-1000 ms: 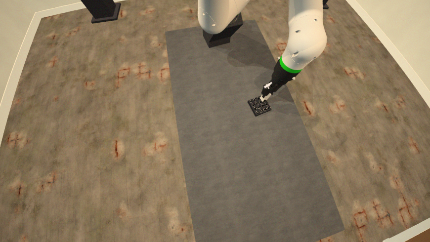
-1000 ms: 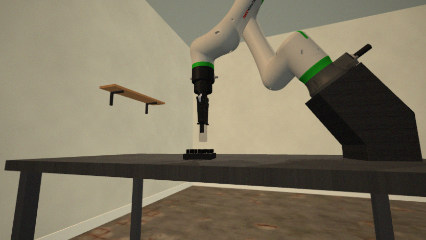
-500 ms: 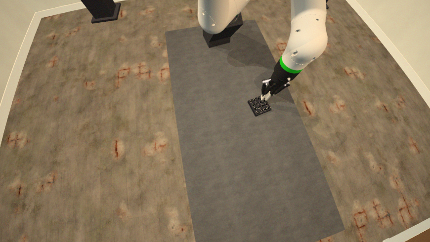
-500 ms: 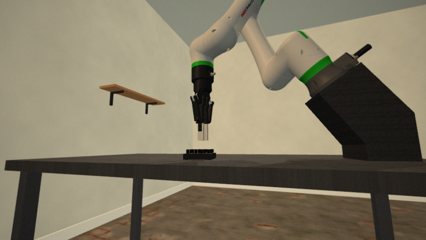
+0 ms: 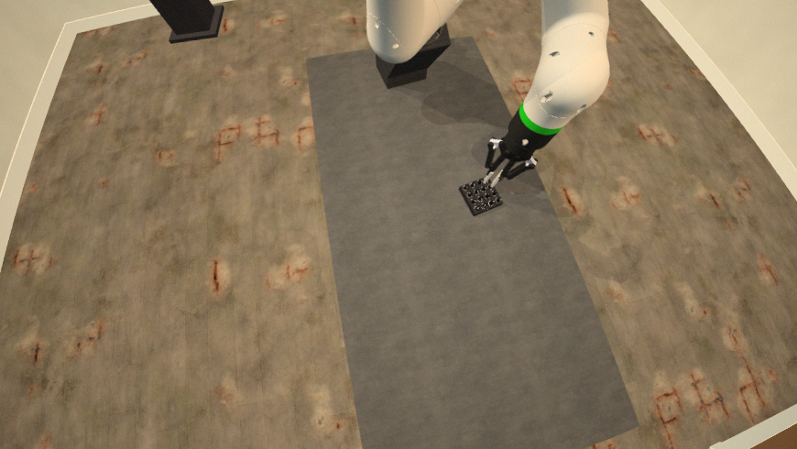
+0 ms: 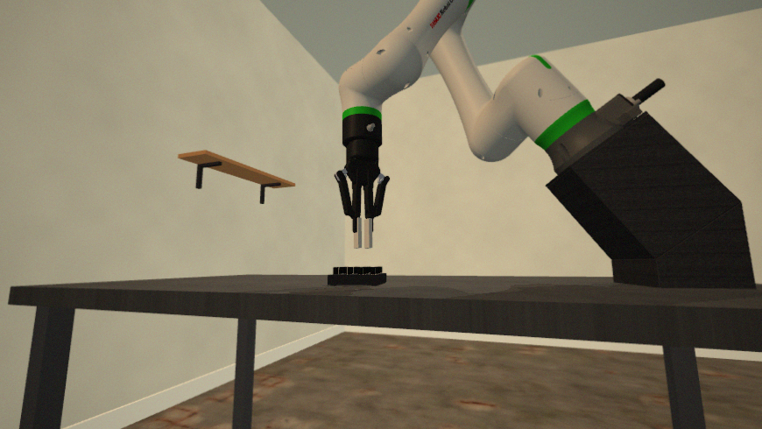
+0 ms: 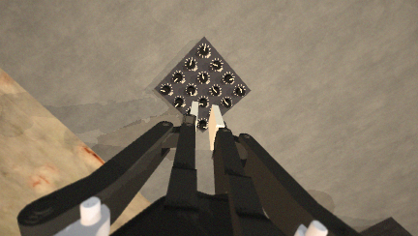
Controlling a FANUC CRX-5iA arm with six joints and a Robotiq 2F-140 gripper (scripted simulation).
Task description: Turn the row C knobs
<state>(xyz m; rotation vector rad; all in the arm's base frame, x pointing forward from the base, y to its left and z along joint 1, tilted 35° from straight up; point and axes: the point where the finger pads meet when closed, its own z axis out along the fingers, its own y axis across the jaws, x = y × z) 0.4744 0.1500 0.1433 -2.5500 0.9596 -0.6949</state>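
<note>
The knob box (image 5: 477,199) (image 6: 356,277) (image 7: 203,84) is a small black square with rows of black knobs in pale mark rings. It stands flat on the dark table (image 5: 446,334) (image 6: 159,298). In the wrist view it appears turned like a diamond. My gripper (image 5: 490,180) (image 6: 362,245) (image 7: 203,113) hangs straight down a short way above the box, over its near corner in the wrist view. Its pale fingertips stand close together with a narrow gap and nothing between them. The fingers hide one or two knobs at that corner. The knob names are too small to read.
The arm's black slanted base (image 5: 412,67) (image 6: 666,213) stands at the far end of the table. A wooden wall shelf (image 6: 234,167) hangs behind. A black pedestal (image 5: 189,22) stands on the floor beyond the table.
</note>
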